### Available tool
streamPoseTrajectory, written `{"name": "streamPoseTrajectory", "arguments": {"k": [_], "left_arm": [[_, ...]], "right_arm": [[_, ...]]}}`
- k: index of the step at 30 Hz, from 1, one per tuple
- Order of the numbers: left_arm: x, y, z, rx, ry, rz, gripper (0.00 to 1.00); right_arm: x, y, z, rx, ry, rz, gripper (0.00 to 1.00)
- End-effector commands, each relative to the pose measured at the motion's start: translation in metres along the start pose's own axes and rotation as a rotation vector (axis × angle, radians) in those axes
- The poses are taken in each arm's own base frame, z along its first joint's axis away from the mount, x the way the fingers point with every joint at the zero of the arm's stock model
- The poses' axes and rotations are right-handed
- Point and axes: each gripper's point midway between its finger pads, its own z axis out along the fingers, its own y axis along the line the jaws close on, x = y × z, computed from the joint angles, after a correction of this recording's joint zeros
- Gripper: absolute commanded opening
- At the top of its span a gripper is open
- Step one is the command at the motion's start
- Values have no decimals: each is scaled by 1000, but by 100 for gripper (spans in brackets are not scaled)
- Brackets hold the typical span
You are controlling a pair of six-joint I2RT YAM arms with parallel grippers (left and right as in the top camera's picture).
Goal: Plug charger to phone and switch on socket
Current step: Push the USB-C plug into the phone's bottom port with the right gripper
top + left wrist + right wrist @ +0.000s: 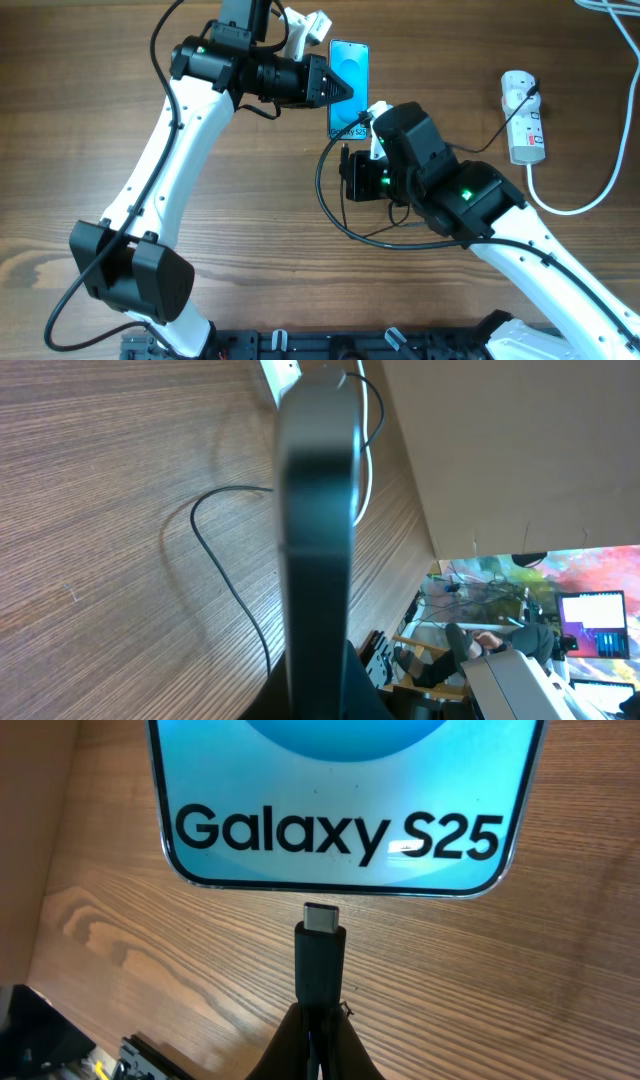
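Observation:
The phone (349, 70) has a cyan screen and is held above the table by one long edge in my shut left gripper (334, 88). In the left wrist view it shows edge-on as a dark slab (318, 530) rising from the jaws (320, 695). In the right wrist view its short edge reads "Galaxy S25" (338, 830). My right gripper (320, 1030) is shut on the charger's black connector (320, 955). The connector's metal tip points at the middle of that edge, just short of it. The white socket (525, 120) lies at the far right with a black plug in it.
The thin black charger cable (330, 212) loops on the wood below the right wrist and also shows in the left wrist view (228, 565). A thick white cord (590, 205) trails from the socket towards the right edge. Both arms crowd the table's middle.

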Motion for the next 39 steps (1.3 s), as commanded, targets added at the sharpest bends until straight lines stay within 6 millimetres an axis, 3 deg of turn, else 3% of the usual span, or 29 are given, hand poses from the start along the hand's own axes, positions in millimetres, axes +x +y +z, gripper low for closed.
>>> {"name": "streamPoseTrajectory", "arguments": {"k": [1, 25, 39], "left_arm": [[-2, -9, -11, 7, -27, 48, 4], [4, -13, -11, 29, -5, 27, 4], [2, -20, -11, 73, -6, 40, 4]], "right_arm": [[-3, 3, 1, -9, -3, -36, 5], [-8, -6, 1, 45, -31, -45, 5], [-3, 2, 1, -1, -3, -51, 5]]}}
